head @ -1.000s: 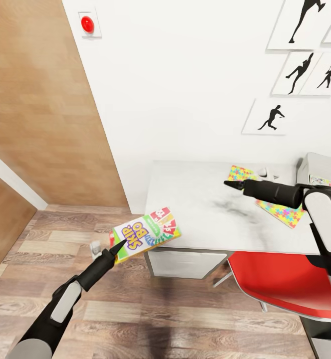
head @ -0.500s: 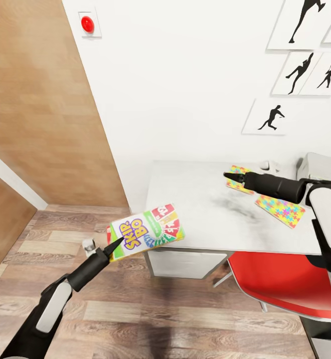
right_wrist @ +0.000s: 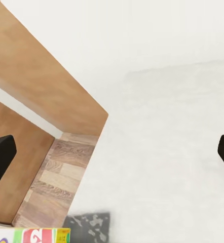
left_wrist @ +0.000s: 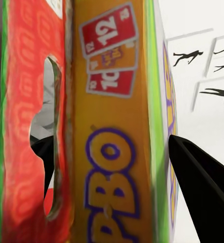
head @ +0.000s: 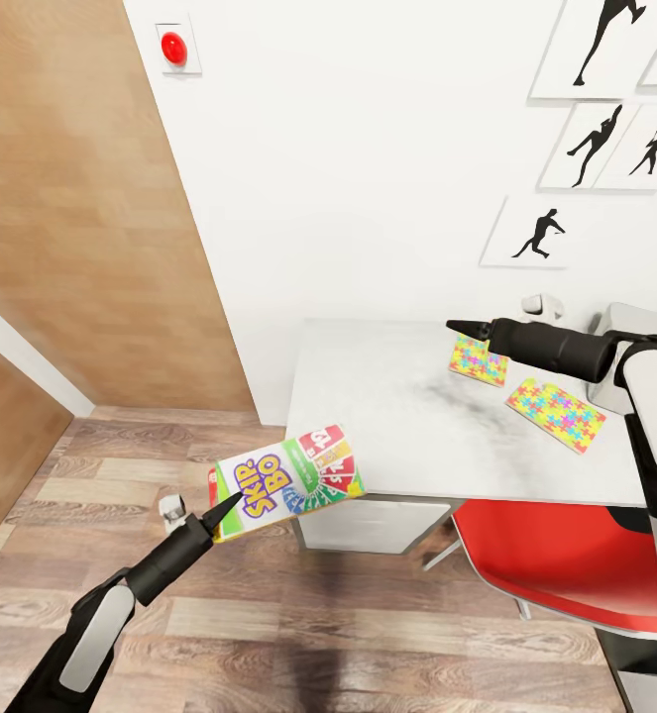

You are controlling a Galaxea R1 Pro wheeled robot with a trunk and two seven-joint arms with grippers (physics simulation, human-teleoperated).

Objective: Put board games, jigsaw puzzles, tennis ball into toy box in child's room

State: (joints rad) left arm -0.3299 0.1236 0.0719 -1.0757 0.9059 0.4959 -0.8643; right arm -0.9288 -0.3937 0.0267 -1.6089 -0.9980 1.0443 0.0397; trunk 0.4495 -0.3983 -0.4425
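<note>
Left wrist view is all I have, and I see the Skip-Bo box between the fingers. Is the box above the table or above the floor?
Observer: In the head view the left gripper holds the Skip-Bo box in the air at the front left corner of the table, mostly above the wood floor.
Operator: Where do the puzzles lie?
Observer: Both jigsaw puzzles lie flat on the table, apart from each other: one farther back, one nearer the front edge.
Operator: Does the right gripper carry something?
Observer: No. The right gripper hovers above the table near the farther puzzle, open and empty.
</note>
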